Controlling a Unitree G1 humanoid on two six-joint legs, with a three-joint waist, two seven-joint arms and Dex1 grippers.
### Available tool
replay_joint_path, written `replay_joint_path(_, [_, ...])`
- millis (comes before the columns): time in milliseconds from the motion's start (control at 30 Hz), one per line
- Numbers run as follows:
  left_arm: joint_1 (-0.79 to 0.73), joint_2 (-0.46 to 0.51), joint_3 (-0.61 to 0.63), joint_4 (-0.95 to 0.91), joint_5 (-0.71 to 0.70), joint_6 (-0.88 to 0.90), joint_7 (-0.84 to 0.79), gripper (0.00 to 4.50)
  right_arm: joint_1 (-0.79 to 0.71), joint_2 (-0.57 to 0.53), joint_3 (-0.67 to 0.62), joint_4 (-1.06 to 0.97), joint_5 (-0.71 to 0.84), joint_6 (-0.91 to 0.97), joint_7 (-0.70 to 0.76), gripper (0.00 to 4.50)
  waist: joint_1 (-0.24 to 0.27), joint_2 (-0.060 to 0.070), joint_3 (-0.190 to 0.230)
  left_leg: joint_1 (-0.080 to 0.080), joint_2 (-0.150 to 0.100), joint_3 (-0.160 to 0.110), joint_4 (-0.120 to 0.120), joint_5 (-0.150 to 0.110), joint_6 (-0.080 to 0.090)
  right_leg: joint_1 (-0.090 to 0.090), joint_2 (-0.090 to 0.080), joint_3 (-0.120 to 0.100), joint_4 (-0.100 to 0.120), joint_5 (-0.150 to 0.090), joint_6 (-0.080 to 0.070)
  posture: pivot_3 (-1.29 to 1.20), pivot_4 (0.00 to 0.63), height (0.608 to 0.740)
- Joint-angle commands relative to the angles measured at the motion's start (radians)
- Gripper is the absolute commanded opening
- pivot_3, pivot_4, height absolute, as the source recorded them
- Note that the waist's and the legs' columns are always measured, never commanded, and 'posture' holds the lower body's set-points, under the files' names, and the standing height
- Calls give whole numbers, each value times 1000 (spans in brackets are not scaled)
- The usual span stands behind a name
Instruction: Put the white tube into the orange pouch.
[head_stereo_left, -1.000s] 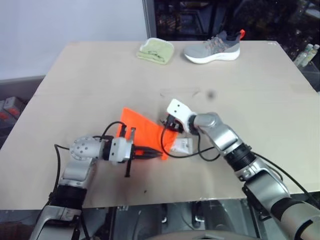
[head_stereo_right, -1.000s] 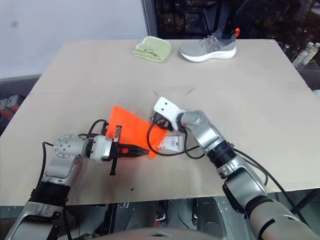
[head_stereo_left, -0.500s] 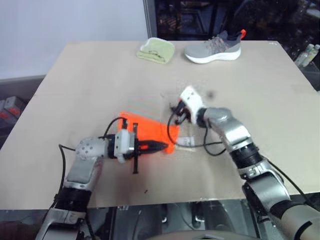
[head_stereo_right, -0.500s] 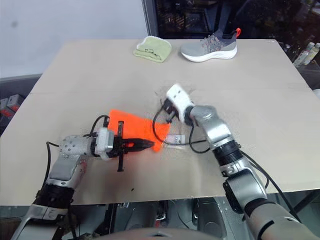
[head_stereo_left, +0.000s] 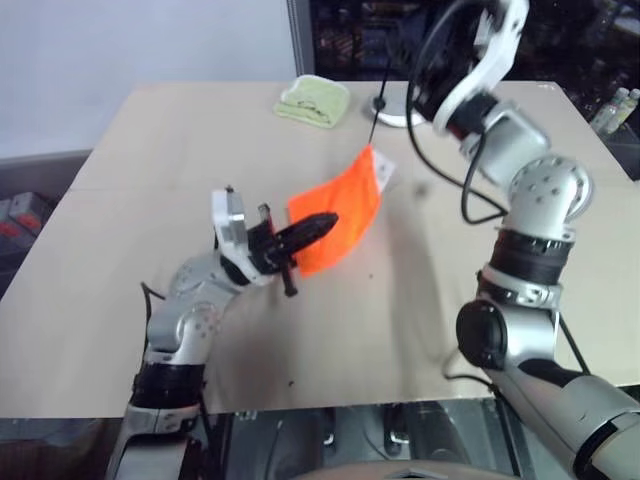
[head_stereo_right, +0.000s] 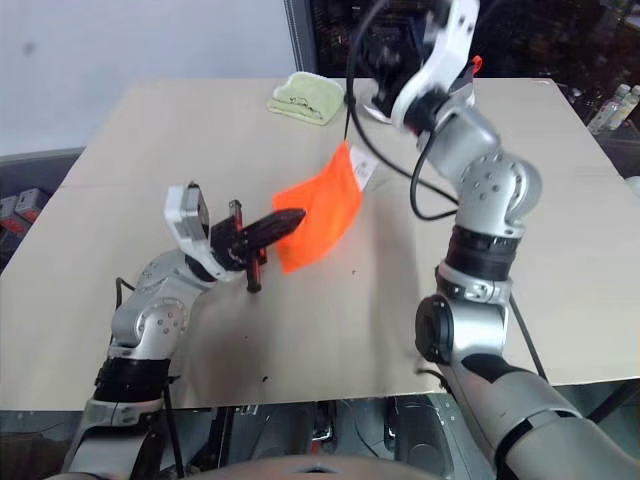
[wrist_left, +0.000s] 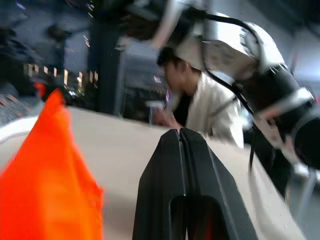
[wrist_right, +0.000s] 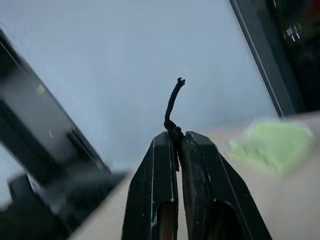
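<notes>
Fingers of the right gripper (wrist_right: 175, 137) pinched shut on the thin dark drawstring (head_stereo_left: 379, 104), holding it high above the surface (head_stereo_left: 150, 170) with the cord running taut down to the top corner of the orange pouch (head_stereo_left: 338, 212). Fingers of the left gripper (head_stereo_left: 318, 224) closed tight on nothing beside that pouch, the bright fabric hanging from the cord clear of the tan top at a slant between the two arms. White tube (head_stereo_left: 385, 172) peeking out as a small pale tab at the pouch's upper right corner, just beside the point where the cord meets the cloth; cannot tell how far inside. Pale green folded cloth (head_stereo_left: 313, 100) lying at the far edge of the surface, with a grey sneaker (head_stereo_left: 400, 117) close beside it, largely hidden behind the raised right arm. Bottles (head_stereo_left: 612, 108) standing off the far right corner. Seen from the left wrist: orange fabric at one side of the shut fingers (wrist_left: 165, 190), and a person in a white top (wrist_left: 200, 112) beyond the far edge.
</notes>
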Motion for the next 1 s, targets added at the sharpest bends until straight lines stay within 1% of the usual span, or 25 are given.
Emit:
replay_joint_path(33, [-50,-23,52,-9,-29,57,117,0,-94,-41,-19,2,53,-22,-29,318,0,0,0,0,0,0,0,0,0,0,0,0,0,0,0,0,150,740])
replay_joint_path(133, [-88,-29,39,8,43,107,237,0,-158,-85,-10,44,65,-36,-28,318,-1,0,0,0,0,0,0,0,0,0,0,0,0,0,0,0,150,740])
replay_joint_path(233, [-121,-49,22,16,116,132,350,0,-136,-145,92,55,4,-43,24,318,0,0,0,0,-1,0,-1,0,0,0,0,0,-1,0,0,0,150,740])
replay_joint_path(267, [-127,-50,17,14,130,146,370,0,-138,-159,95,72,-3,-53,25,318,0,0,0,0,0,1,-1,0,0,0,0,0,-1,0,0,0,150,740])
replay_joint_path(367, [-140,-42,7,4,153,204,411,0,-209,-219,62,165,-16,-99,13,318,0,-1,0,0,0,1,-1,0,0,0,0,1,-1,0,0,0,150,740])
replay_joint_path(433, [-146,-37,9,-1,131,239,394,0,-229,-249,83,202,-44,-119,9,318,1,-1,0,0,0,1,-1,0,0,0,0,1,0,0,0,0,150,740])
replay_joint_path(533, [-139,-26,6,1,153,243,382,0,-271,-280,102,259,-81,-145,-2,318,-1,-1,0,-1,0,1,-2,0,0,-1,0,1,-1,0,0,0,150,740])
replay_joint_path(600, [-136,-25,6,3,165,239,380,0,-244,-264,130,241,-69,-75,-6,318,-3,-1,0,0,0,2,-2,0,0,-1,0,2,-1,0,0,0,150,740])
replay_joint_path(700, [-138,-31,12,8,169,228,364,0,-372,-348,94,340,-107,-173,11,318,-3,0,1,0,0,3,-2,0,0,-2,0,2,0,0,0,0,150,740])
replay_joint_path(733, [-139,-35,13,8,167,229,362,0,-380,-360,98,360,-117,-182,17,318,0,0,1,-1,0,3,-3,0,0,-3,0,2,0,0,0,0,150,740])
replay_joint_path(800, [-141,-44,6,13,190,202,366,0,-313,-363,173,325,-146,-136,39,318,5,-1,1,-3,0,2,-2,0,0,-3,0,1,-1,0,0,0,150,740])
replay_joint_path(867, [-146,-53,7,18,207,183,375,0,-342,-360,140,334,-122,-129,23,318,2,-1,1,-2,0,3,-2,0,0,-3,0,2,-1,0,0,0,150,740])
replay_joint_path(933, [-153,-66,18,15,209,179,386,0,-428,-400,118,382,-131,-172,40,318,1,-1,2,-2,-1,4,-2,0,0,-3,0,3,-1,0,0,0,150,740])
replay_joint_path(967, [-155,-71,20,12,211,178,390,0,-447,-411,114,394,-134,-175,41,318,1,-1,2,-2,-1,4,-2,0,0,-4,0,3,0,0,0,0,150,740])
replay_joint_path(1000, [-159,-77,19,11,217,172,395,0,-431,-404,124,384,-131,-146,35,318,2,0,2,-2,0,4,-2,0,0,-4,0,3,0,0,0,0,150,740])
